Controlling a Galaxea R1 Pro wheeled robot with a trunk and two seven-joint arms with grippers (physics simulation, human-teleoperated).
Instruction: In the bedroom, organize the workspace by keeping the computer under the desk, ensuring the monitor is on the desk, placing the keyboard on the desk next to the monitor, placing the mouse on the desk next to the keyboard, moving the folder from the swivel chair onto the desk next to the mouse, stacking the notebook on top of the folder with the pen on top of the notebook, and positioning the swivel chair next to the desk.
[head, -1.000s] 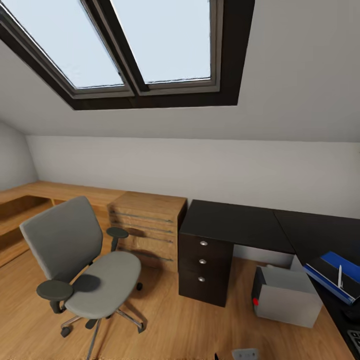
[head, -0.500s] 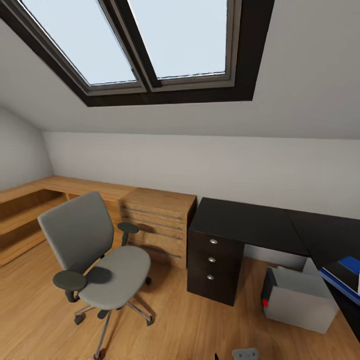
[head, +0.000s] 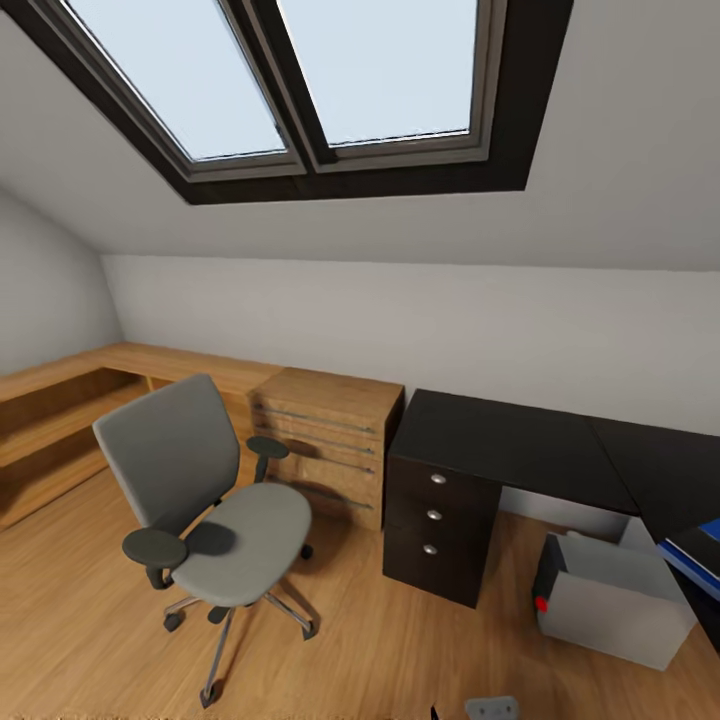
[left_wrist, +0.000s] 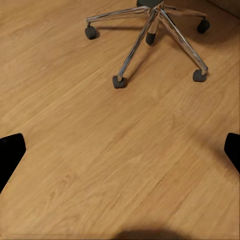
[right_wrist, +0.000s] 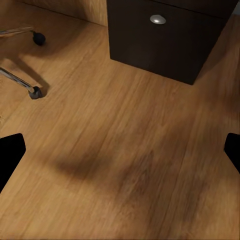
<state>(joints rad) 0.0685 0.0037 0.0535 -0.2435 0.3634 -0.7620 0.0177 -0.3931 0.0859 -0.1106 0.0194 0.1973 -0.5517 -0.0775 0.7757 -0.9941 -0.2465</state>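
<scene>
The grey swivel chair (head: 240, 540) stands on the wooden floor, left of the black desk (head: 500, 440), apart from it, its seat bare. Its chrome base (left_wrist: 150, 30) lies ahead of my left gripper (left_wrist: 120, 150), which is open above the floor. My right gripper (right_wrist: 120, 150) is open too, facing the desk's drawer unit (right_wrist: 170, 35). The light grey computer (head: 610, 600) sits on the floor right of the drawers, below the desktop. A blue corner of the folder (head: 695, 560) rests on the desk at the picture's right edge. Monitor, keyboard, mouse, notebook and pen are out of view.
A light wooden drawer chest (head: 325, 440) stands between chair and desk against the low wall, with a wooden bench (head: 60, 400) running left. A sloped ceiling with a dark-framed skylight (head: 300, 90) hangs overhead. Open floor lies in front of me.
The head view has turned left, so chair, chest and desk sit further right in the picture and the folder has slid almost out at the right edge. Nothing itself has moved.
</scene>
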